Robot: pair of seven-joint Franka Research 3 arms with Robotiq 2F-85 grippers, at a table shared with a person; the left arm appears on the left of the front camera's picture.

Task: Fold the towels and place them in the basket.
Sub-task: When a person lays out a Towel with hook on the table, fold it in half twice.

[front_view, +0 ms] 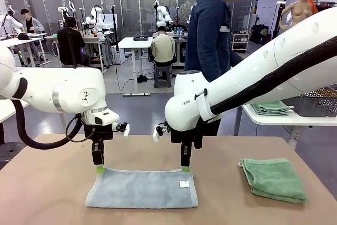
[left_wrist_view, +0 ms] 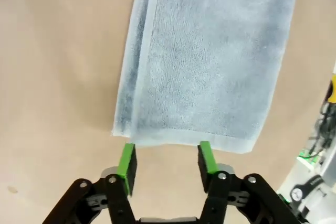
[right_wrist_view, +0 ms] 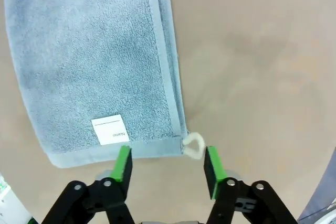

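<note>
Bright, even overhead light; sharp focus

Grey-blue towel flat; green towel folded

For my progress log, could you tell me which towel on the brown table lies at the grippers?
The pale grey-blue towel, its far edge at the left gripper and right gripper; the green towel lies apart, farther right.

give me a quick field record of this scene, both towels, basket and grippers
grey-blue towel: folded, flat on the table, white tag up
mint green towel: folded, on the table's right side
basket: on a white side table, far right
left gripper: open, at the grey-blue towel's edge, holding nothing
right gripper: open, at the edge near the tag, holding nothing
</note>
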